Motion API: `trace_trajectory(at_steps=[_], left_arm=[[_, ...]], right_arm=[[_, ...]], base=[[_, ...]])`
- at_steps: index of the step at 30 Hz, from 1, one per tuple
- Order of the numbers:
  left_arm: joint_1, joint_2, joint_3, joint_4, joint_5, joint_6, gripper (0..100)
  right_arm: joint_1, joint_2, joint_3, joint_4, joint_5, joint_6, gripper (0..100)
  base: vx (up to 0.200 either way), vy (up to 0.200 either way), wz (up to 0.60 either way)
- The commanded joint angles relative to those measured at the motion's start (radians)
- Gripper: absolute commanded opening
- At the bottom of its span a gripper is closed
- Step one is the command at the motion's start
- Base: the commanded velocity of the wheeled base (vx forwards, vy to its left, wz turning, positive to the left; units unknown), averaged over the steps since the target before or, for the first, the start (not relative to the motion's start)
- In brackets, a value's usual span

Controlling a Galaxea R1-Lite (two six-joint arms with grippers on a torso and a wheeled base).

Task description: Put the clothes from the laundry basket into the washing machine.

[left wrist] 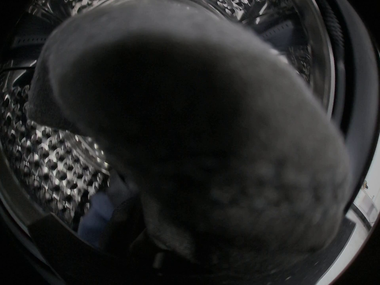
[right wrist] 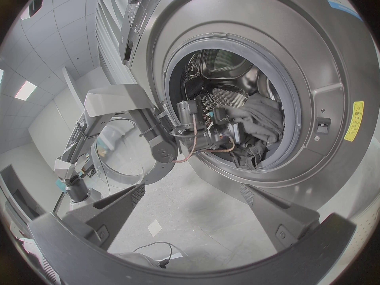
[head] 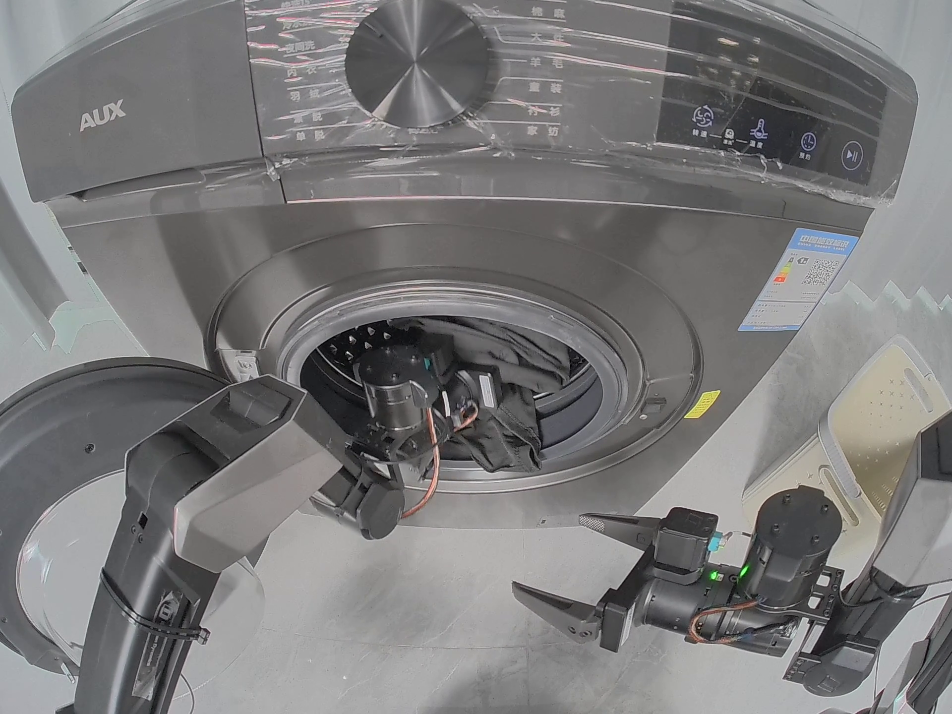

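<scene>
1. Head view: the washing machine [head: 476, 240] stands with its round door [head: 59, 508] swung open on the robot's left. White brand lettering [head: 102, 114] sits on the drawer panel, and rows of printed words flank the metal dial [head: 416, 61]. A dark touch panel [head: 773, 121] carries lit icons. Clear plastic film covers the control strip.
2. A blue-and-white label [head: 811, 278] with coloured bars and a square code is stuck on the machine's front, on the robot's right of the opening. A small yellow sticker [head: 702, 404] sits lower, near the door latch.
3. The left gripper [head: 474, 394] is inside the drum opening, pressed against dark grey clothes [head: 506, 379] that lie heaped in the drum and hang over its lower rim. It has hold of the cloth.
4. Left wrist view: the dark cloth [left wrist: 198, 139] hangs right before the camera, with the perforated drum [left wrist: 51, 159] behind it and a bluish garment [left wrist: 97, 214] low in the drum.
5. The right gripper [head: 548, 555] hovers above the floor, below the opening, spread wide with nothing in it.
6. The cream laundry basket [head: 873, 428] stands beside the machine on the robot's right.
</scene>
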Motion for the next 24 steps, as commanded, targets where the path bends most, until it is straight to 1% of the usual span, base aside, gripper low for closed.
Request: trace_trajectory(at_steps=[1,2,3,5,8,10,12,14,17,19,20,22,24], left_arm=[[0.043,0.105,-0.264,-0.002,0.095,-0.008,0],[0.049,0.107,-0.304,0.005,0.105,-0.021,0],[0.054,0.107,-0.322,0.006,0.105,-0.025,0],[0.057,0.102,-0.327,0.008,0.105,-0.025,0],[0.066,0.102,-0.345,-0.005,0.089,-0.018,0],[0.069,0.108,-0.363,-0.005,0.086,-0.018,0],[0.07,0.123,-0.414,0.006,0.078,-0.019,0],[0.072,0.137,-0.439,0.012,0.082,-0.021,0],[0.07,0.139,-0.403,0.014,0.086,-0.021,0],[0.069,0.13,-0.356,0.002,0.077,-0.021,0],[0.063,0.125,-0.334,-0.005,0.072,-0.03,100],[0.054,0.094,-0.264,-0.025,0.051,-0.047,100],[0.043,0.051,-0.17,-0.034,0.003,-0.051,100]], right_arm=[[0.001,0.001,-0.015,0.0,0.001,0.0,100],[0.001,0.001,-0.018,0.0,0.001,0.0,100],[0.002,0.001,-0.021,0.0,0.001,0.0,100],[0.002,0.001,-0.021,0.0,0.001,0.0,100],[0.004,0.001,-0.024,0.0,0.001,0.0,100],[0.009,0.001,-0.024,0.0,0.001,0.0,100],[0.016,0.001,-0.025,0.0,-0.001,0.0,100],[0.016,0.001,-0.027,0.0,-0.001,0.0,100],[0.016,0.001,-0.028,0.0,0.001,0.0,100],[0.016,0.001,-0.028,0.0,-0.001,0.0,100],[0.015,0.001,-0.028,0.0,0.001,0.0,100],[0.015,0.001,-0.028,0.0,0.001,0.0,100],[0.016,0.001,-0.025,0.0,-0.001,0.0,100]], base=[[0.0,0.0,0.0],[0.0,0.0,0.0],[0.0,0.0,0.0],[0.0,0.0,0.0],[0.0,0.0,0.0],[0.0,0.0,0.0],[0.0,0.0,0.0],[0.0,0.0,0.0],[0.0,0.0,0.0],[0.0,0.0,0.0],[0.0,0.0,0.0],[0.0,0.0,0.0],[0.0,0.0,0.0]])
